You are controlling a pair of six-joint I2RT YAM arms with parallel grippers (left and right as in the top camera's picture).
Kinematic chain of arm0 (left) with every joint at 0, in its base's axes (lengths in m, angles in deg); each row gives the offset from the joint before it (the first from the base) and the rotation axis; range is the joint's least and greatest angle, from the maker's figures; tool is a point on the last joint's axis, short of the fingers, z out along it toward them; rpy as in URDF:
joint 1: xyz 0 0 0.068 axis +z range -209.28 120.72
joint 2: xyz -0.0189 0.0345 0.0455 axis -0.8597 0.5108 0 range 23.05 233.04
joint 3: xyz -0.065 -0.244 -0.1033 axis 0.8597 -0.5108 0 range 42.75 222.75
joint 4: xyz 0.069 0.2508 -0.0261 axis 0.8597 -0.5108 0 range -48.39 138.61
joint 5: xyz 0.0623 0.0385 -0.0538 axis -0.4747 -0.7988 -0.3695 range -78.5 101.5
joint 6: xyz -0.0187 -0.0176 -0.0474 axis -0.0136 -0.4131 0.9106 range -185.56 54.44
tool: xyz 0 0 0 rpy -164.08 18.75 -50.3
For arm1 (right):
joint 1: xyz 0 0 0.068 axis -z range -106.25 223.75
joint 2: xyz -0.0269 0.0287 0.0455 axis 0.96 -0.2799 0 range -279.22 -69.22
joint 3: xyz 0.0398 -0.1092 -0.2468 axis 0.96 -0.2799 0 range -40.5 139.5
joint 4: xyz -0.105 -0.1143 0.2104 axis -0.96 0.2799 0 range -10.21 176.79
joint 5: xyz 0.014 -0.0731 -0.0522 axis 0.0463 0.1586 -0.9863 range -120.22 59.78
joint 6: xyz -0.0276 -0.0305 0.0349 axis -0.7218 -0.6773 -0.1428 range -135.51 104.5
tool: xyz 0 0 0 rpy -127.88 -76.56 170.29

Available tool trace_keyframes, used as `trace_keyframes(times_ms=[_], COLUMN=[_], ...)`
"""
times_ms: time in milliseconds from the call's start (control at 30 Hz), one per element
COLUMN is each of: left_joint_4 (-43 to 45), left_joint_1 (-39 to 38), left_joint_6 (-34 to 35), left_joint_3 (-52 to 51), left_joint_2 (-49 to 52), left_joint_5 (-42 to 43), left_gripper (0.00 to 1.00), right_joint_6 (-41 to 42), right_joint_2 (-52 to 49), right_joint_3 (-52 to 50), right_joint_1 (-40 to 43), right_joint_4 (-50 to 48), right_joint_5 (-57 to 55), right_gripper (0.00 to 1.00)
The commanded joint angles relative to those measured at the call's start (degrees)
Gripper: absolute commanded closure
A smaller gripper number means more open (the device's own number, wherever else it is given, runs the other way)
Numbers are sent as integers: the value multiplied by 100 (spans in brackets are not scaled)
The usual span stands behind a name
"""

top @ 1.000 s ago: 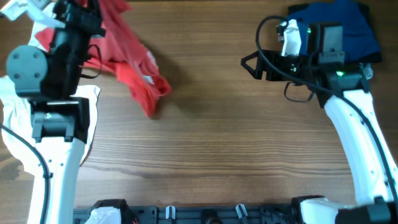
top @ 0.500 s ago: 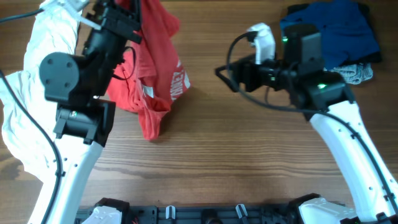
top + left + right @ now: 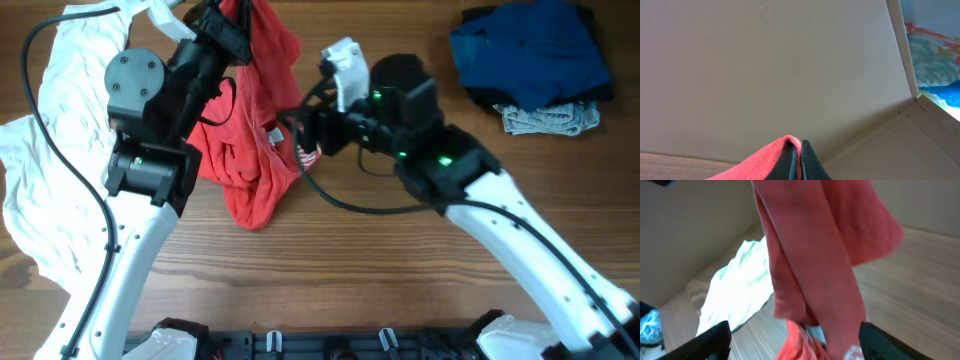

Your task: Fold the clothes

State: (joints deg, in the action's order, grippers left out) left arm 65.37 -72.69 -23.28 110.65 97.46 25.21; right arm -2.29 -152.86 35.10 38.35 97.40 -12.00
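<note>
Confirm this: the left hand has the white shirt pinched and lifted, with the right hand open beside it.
Wrong in one point: the left hand is pinching the red shirt, not the white shirt, as the left wrist view shows. The rest stands: it hangs lifted, with the right hand open beside it.

A red T-shirt hangs in a long, bunched column down the middle of the frame, slightly blurred, with a loose flap spreading toward the upper right. White print shows on it at the bottom edge. The two dark fingertips of the right hand sit in the lower corners, spread wide, with the red cloth between them. At middle left, a crumpled white shirt lies on the wooden tabletop. A plain beige wall fills the upper left.
</note>
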Motion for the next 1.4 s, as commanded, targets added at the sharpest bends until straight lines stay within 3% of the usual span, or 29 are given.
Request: trace_keyframes(times_ms=[0,100,433,700,767,967,1233,1367], left_joint_4=[48,48,-118,-146,-166,-525,-1054,-1231], left_joint_1=[-26,-26,-24,-20,-20,70,706,774], left_joint_6=[-151,-153,-157,-162,-173,-586,-765,-1152], left_joint_3=[81,81,81,81,81,81,81,81], left_joint_2=[-4,-4,-4,-4,-4,-7,-177,-702], left_joint_5=[-72,-72,-79,-315,-343,-909,-927,-293], left_gripper=[96,96,96,96,96,96,96,96], right_joint_6=[162,396,658,1285,1290,1220,774,629], right_joint_2=[-494,-817,-1054,-1067,-1067,-750,1099,2039], right_joint_3=[83,83,83,83,83,85,92,92], right_joint_1=[-310,-527,-796,-820,-820,-802,-74,448], right_joint_4=[-420,-702,-1255,-1082,-1005,-319,1023,1451], right_joint_5=[-358,-984,-1532,-2039,-2055,-2817,-3539,-3471], right_gripper=[23,25,38,81,95,96,96,96])
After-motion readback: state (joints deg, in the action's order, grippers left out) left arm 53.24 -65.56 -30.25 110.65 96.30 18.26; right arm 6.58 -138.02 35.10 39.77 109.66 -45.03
